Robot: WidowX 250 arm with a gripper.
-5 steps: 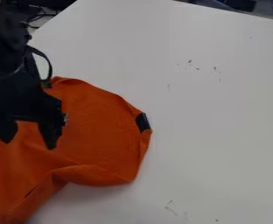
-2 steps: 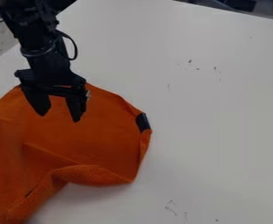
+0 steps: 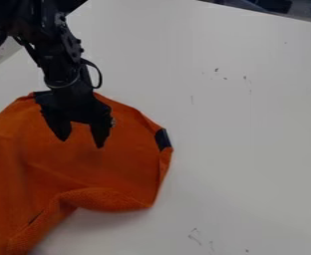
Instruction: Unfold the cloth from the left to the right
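Cloth, orange, lower edge turned up, lies on white worktop; black hand hangs above, spread and empty, presumably positioned for gripping fabric.

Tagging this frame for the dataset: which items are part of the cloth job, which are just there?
Part of the job:
- orange cloth, lower edge folded over
- gripper, over the cloth, fingers apart

Just there:
- white table, under the cloth
- dark marks on the tabletop
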